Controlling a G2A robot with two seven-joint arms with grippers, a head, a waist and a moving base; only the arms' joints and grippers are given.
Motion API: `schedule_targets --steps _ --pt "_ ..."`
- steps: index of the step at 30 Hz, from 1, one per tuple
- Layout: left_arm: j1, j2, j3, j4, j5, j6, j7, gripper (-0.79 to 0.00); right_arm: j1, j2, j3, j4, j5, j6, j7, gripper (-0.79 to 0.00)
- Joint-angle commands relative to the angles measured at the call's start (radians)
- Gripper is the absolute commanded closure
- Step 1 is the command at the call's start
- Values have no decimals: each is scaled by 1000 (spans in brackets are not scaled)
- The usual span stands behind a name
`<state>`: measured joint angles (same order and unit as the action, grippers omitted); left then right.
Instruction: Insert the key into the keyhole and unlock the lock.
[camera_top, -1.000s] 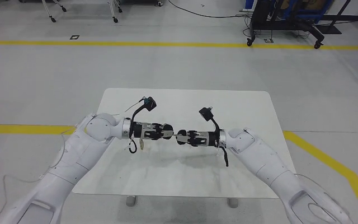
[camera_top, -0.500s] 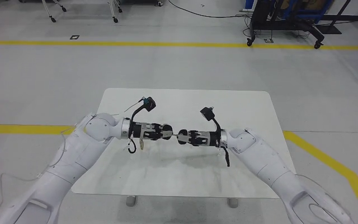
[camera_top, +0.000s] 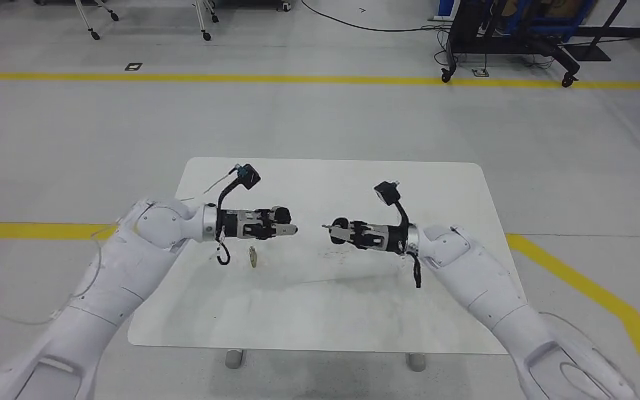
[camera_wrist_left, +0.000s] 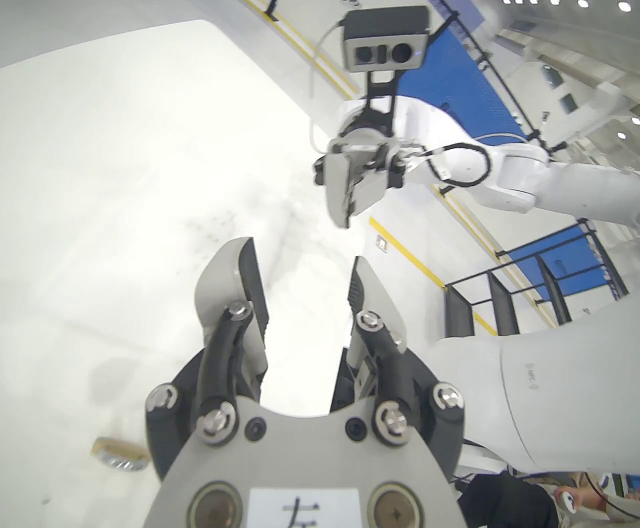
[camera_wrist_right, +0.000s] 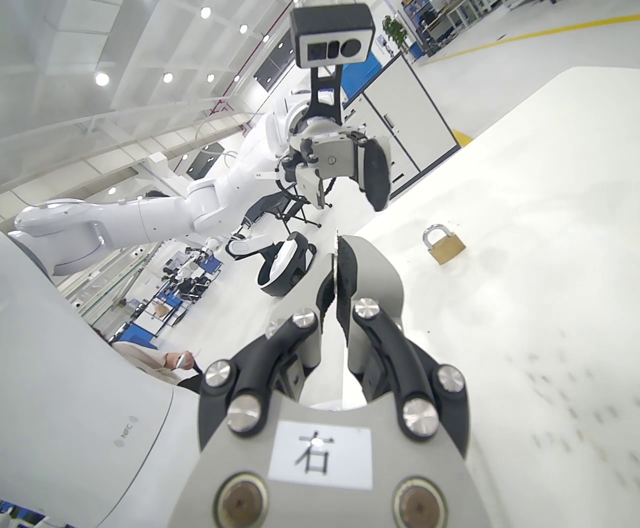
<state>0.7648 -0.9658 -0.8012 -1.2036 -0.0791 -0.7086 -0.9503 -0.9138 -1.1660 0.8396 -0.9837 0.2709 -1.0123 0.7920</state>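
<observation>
The padlock (camera_wrist_right: 444, 243) lies on the worktop (camera_top: 440, 190), shackle closed, near my left end effector (camera_wrist_left: 305, 282), which hangs spread and empty. The right end effector (camera_wrist_right: 337, 252) is pressed together on what looks like the key (camera_top: 325, 228) — I'd regrip the padlock's body firmly, keyhole facing the key, before aligning.

A white table (camera_top: 450, 200) is standing on a grey floor (camera_top: 330, 120). A yellow line (camera_top: 300, 77) is running across it. A black wheeled frame (camera_top: 470, 30) is standing beyond.
</observation>
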Motion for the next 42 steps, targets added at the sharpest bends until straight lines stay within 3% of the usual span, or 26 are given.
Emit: schedule_targets --steps 1,5,9,14,20,29,35,39,42 --pt "11 7 -3 -74 202 157 56 -785 -12 11 43 -1 -16 0 -18 0" --pt "85 30 -34 -246 425 409 108 -785 -46 34 127 -18 -29 0 -43 0" --pt "207 63 -98 -405 561 628 117 -785 -77 53 200 -33 -51 0 -57 0" --pt "331 86 -135 -516 670 855 48 -785 -108 68 260 -59 -55 0 -65 0" --pt "356 76 -138 -462 633 922 69 -776 -108 68 260 -59 -55 0 -65 0" --pt "325 54 -116 -401 638 957 77 -443 -108 68 260 -59 -55 0 -65 0" --pt "323 47 -112 -394 662 997 48 -376 -108 68 260 -59 -55 0 -65 0" --pt "324 44 -109 -395 693 1023 29 -403 -108 68 260 -59 -55 0 -65 0" --pt "321 40 -106 -387 699 1022 27 -259 -108 68 260 -59 -55 0 -65 0"
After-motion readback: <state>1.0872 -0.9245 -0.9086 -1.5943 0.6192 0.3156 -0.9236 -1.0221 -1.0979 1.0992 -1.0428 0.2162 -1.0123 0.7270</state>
